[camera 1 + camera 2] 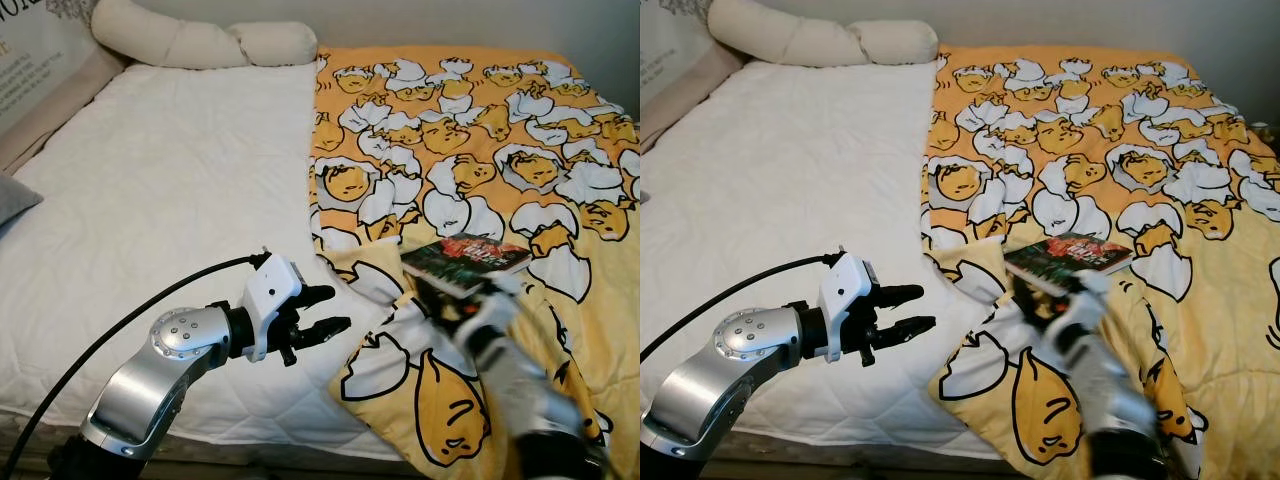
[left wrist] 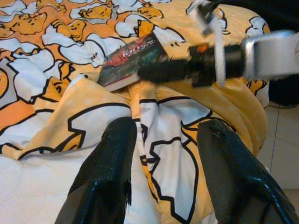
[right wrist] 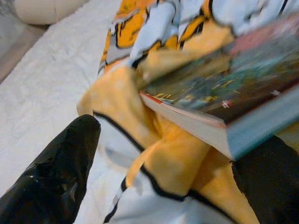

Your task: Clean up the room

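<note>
Head pair above bed (image 1: 180,170), wrists close on book (image 2: 133,58)

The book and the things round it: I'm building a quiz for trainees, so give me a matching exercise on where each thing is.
Things:
1. book
2. long pillow
3. left tool
4. right tool

Places:
A. over the white mattress, by the blanket's folded edge
B. at the head of the bed
C. on the yellow blanket
D. at the book's near edge, fingers apart

Pairs: 1-C, 2-B, 3-A, 4-D
</note>
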You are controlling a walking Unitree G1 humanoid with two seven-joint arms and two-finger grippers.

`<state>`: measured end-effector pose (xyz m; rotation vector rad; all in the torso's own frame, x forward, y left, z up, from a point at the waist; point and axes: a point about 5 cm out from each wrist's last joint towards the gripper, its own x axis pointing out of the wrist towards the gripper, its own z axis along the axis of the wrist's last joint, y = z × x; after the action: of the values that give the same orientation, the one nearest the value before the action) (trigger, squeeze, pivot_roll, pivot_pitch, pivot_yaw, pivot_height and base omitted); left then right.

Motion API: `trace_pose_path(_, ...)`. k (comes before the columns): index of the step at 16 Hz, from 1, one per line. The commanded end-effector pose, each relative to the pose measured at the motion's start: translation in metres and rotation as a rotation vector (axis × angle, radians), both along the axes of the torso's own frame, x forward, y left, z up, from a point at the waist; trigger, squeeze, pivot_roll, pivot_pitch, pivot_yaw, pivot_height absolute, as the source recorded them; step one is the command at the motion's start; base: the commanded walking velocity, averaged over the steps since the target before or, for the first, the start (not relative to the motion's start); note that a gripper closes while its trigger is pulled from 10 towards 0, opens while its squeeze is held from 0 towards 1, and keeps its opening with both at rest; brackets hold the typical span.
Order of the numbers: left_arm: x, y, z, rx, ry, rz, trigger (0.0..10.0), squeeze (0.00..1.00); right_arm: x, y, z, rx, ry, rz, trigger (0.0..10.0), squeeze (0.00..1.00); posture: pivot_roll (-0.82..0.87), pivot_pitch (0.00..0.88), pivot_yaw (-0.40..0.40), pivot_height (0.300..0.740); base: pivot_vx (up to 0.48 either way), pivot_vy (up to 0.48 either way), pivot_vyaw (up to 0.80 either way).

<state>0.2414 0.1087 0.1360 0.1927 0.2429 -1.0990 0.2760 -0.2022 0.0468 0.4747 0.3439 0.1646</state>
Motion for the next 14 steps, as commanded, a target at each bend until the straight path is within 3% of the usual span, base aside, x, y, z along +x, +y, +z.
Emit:
trace_pose_path(1, 0.001, -0.001, 0.001, 0.012, -0.008, -0.013, 10.0, 0.02, 0.001, -0.004, 0.008, 0.012, -0.022, -0.002, 10.0, 0.0, 0.05, 0.0, 0.014, 0.74, 0.0, 0.0, 0.0)
trace_pose_path(4, 0.002, -0.001, 0.001, 0.012, -0.007, -0.02, 10.0, 0.02, 0.004, -0.024, 0.017, 0.017, -0.002, -0.114, 10.0, 0.0, 0.05, 0.0, 0.013, 0.74, 0.0, 0.0, 0.0)
trace_pose_path(7, 0.001, 0.0, 0.001, 0.014, -0.003, -0.022, 10.0, 0.02, 0.004, -0.026, 0.009, 0.012, 0.111, -0.164, 10.0, 0.0, 0.06, 0.0, 0.012, 0.74, 0.0, 0.0, 0.0)
trace_pose_path(9, 0.0, 0.001, 0.001, 0.016, -0.002, -0.022, 10.0, 0.02, -0.001, -0.008, 0.004, -0.038, 0.152, -0.045, 10.0, 0.0, 0.06, 0.0, 0.011, 0.74, 0.0, 0.0, 0.0)
trace_pose_path(12, 0.001, 0.002, 0.001, 0.018, -0.002, -0.022, 10.0, 0.02, -0.005, 0.009, 0.006, -0.061, 0.098, 0.09, 10.0, 0.0, 0.06, 0.0, 0.015, 0.74, 0.0, 0.0, 0.0)
trace_pose_path(13, 0.002, 0.001, 0.001, 0.018, -0.004, -0.024, 10.0, 0.02, -0.011, 0.024, 0.012, -0.052, 0.048, 0.214, 10.0, 0.0, 0.05, 0.0, 0.017, 0.74, 0.0, 0.0, 0.0)
trace_pose_path(14, 0.002, 0.001, 0.001, 0.019, -0.005, -0.025, 10.0, 0.02, -0.014, 0.028, 0.013, -0.05, 0.049, 0.244, 10.0, 0.0, 0.05, 0.0, 0.017, 0.74, 0.0, 0.0, 0.0)
